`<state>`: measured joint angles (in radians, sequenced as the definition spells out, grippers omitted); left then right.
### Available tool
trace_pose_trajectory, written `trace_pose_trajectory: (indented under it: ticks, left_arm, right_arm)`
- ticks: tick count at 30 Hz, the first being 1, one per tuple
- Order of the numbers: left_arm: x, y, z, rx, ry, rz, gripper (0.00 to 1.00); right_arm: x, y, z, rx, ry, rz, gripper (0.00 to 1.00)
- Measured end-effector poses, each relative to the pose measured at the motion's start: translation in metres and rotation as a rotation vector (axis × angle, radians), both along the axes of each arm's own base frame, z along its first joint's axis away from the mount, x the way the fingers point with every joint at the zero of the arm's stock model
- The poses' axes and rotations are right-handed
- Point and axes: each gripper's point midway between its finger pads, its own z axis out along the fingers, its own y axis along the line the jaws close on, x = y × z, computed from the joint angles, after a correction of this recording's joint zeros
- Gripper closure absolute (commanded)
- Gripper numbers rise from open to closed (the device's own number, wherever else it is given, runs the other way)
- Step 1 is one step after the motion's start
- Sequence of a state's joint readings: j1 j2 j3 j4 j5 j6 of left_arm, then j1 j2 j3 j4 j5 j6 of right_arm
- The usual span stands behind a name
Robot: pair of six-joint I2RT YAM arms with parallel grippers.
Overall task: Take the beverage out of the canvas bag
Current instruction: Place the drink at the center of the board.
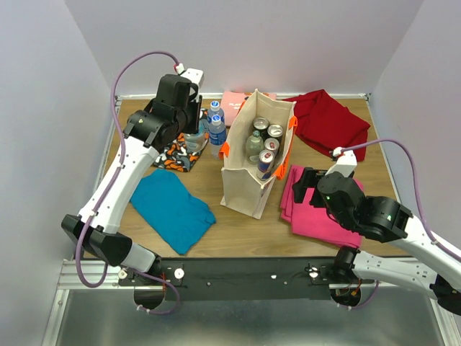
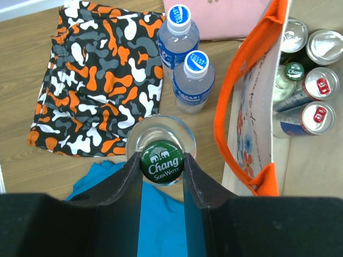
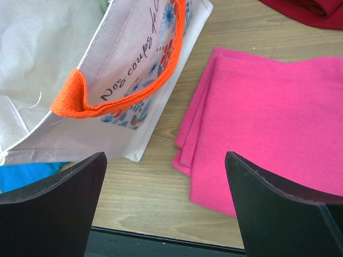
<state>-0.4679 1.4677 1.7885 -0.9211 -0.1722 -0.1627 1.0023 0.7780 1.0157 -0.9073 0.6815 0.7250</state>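
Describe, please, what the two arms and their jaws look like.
The left arm and right arm have white links with black joints. A lilac cable loops along each to a white plug near the wrist. The jaws are plain black tapered wedges, no markings visible.

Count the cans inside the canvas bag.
4, all in the canvas bag: two plain-topped cans at its far end, two red-marked cans nearer. Others may be hidden lower down.
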Motion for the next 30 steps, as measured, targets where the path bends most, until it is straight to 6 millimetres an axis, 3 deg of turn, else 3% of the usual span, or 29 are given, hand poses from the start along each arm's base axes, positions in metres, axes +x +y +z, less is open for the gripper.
trace_pose_trajectory:
  ticks: [12, 23, 30]
  left_arm:
    - [0.020, 0.000, -0.052, -0.025, -0.013, 0.041, 1.00]
    - [0.038, -0.004, -0.056, -0.066, -0.067, 0.060, 1.00]
    - [0.046, -0.001, -0.087, -0.058, -0.039, 0.076, 1.00]
  right_arm:
    - [0.001, 0.002, -0.004, -0.017, 0.011, -0.001, 0.00]
    - [0.002, 0.005, -0.003, -0.007, 0.017, -0.009, 0.00]
    - [0.003, 0.006, 0.001, 0.001, 0.019, -0.013, 0.00]
